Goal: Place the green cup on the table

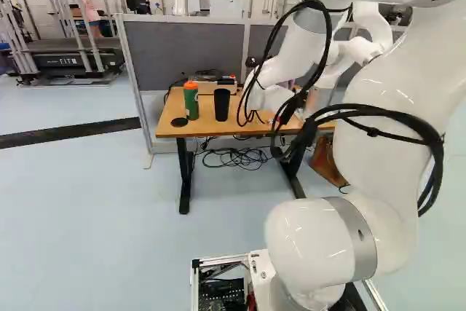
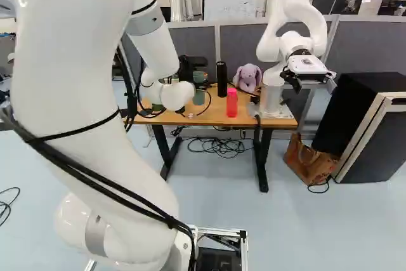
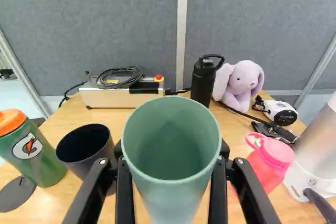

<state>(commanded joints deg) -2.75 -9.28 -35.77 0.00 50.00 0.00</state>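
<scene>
The jaws are closed on the green cup, pressing its wall from both sides. It sits between the dark cup and the pink bottle, toward the table's near edge; whether its base touches the wood, I cannot tell. Smooth, tapered and probably light and stiff, it should need only a mild squeeze below the rim. By the far edge slumps a plush rabbit, soft and fuzzy.
</scene>
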